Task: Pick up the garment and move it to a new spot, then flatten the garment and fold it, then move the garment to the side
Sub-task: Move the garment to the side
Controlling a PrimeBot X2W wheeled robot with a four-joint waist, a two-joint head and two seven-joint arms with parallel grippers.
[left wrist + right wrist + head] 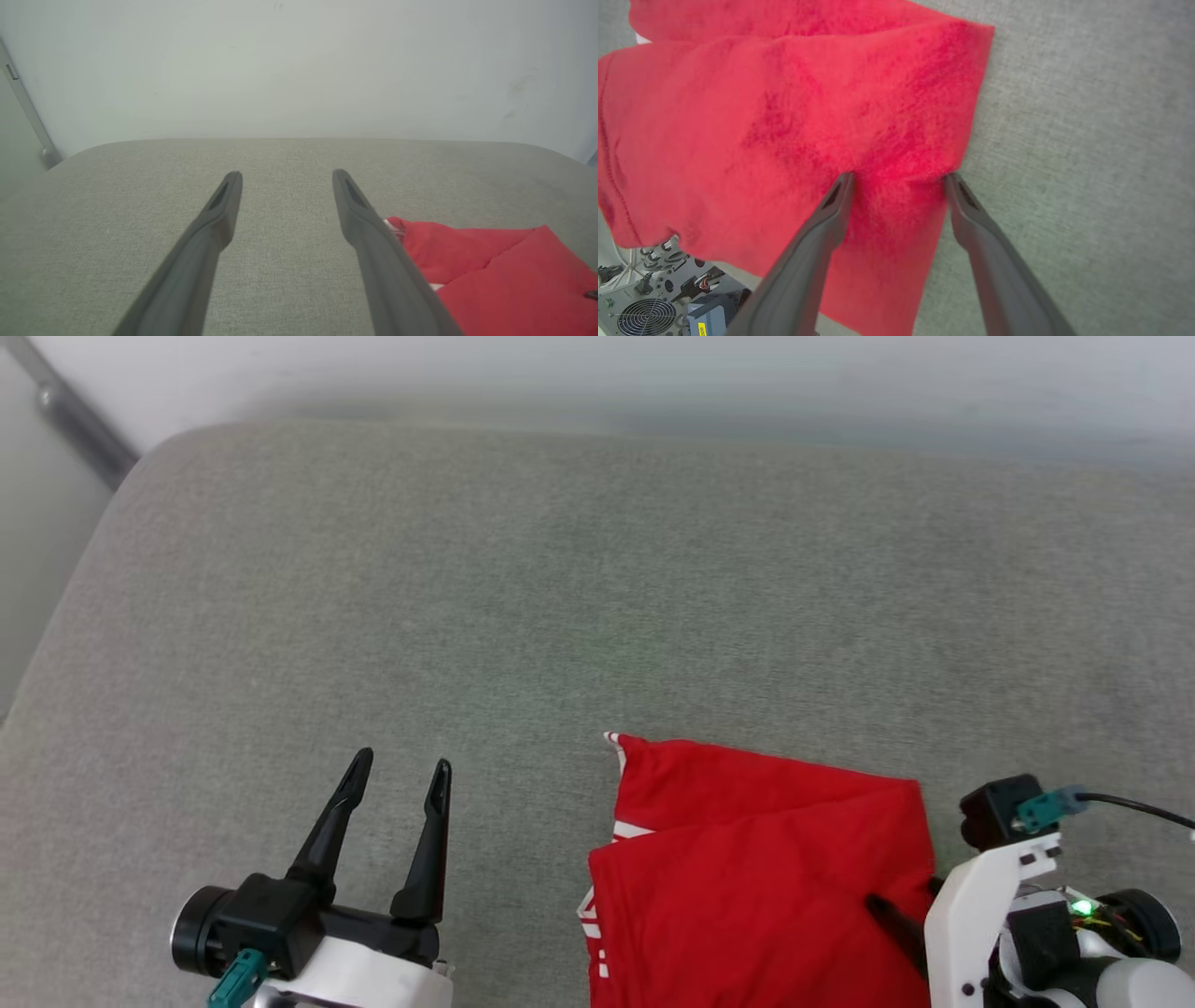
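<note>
The garment point(747, 877), a red shirt with bits of white striped trim on its left edge, lies folded at the front of the grey cushion point(560, 569). My right gripper point(904, 896) stands over the garment's right edge. In the right wrist view the right gripper point(899, 177) is open, both tips pressed down on the garment point(784, 116) with a strip of cloth between them, one tip at the cloth's edge. My left gripper point(400, 767) is open over bare cushion, left of the shirt. In the left wrist view the left gripper point(286, 175) holds nothing, and the garment point(490, 270) lies to its right.
A pale wall point(299, 70) backs the cushion, and a grey metal bar point(75, 420) runs down at the far left. The garment's near edge hangs over the cushion's front, above my base with a fan point(644, 317). Bare cushion stretches behind and left of the shirt.
</note>
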